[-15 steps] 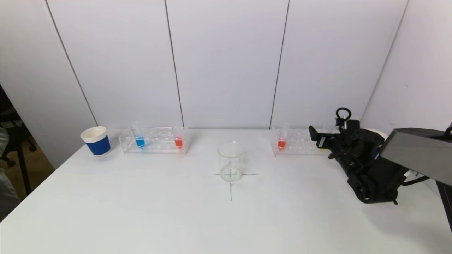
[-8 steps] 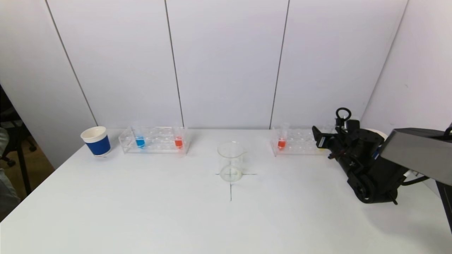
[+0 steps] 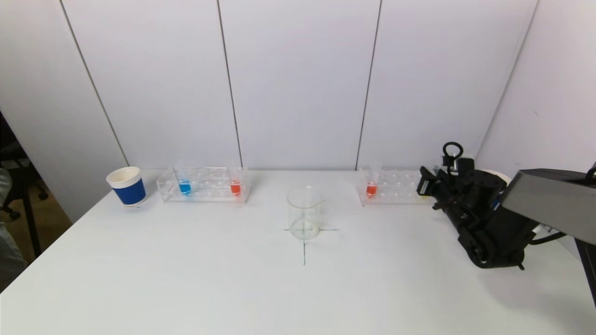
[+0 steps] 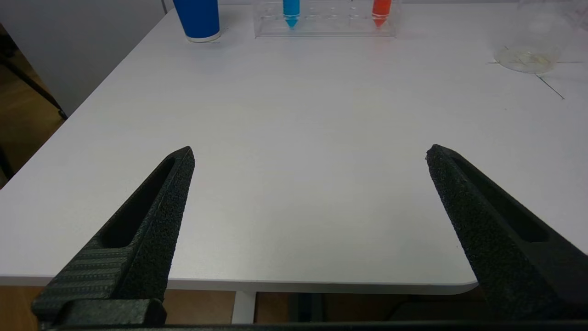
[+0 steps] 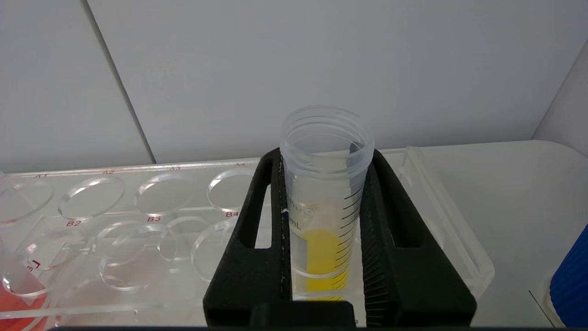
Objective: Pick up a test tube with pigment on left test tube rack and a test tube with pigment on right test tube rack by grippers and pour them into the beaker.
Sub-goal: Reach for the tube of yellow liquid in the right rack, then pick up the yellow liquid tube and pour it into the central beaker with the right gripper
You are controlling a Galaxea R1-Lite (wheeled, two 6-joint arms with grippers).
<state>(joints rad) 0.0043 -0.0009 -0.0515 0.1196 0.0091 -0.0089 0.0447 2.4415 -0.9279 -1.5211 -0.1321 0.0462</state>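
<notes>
White laminate covered the worktop [image 3: 186,279], which carried everything in a row along the back so both arms could reach inward to the middle. Two clear acrylic racks stood there: the left rack [image 3: 203,185] with two filled tubes, a blue tube [image 3: 184,185] and an orange-red tube [image 3: 235,185], and the right rack [image 3: 393,187] with a second orange-red tube [image 3: 371,187] at its inner end. One empty glass beaker [image 3: 305,212] sat between the racks on a drawn cross, probably a marked pouring spot. One blue paper cup [image 3: 126,185] stood outside the left rack.

The right pincer [image 5: 324,257] was at the right rack's outer end, pressed against both sides of a yellow tube [image 5: 325,202] that stood upright in its hole, gripped below the threaded rim so the mouth stayed free for pouring. That made four pigment tubes in all. The left pincer [image 4: 310,184] hung spread wide over the worktop's near edge, well away from the left rack, holding nothing.
</notes>
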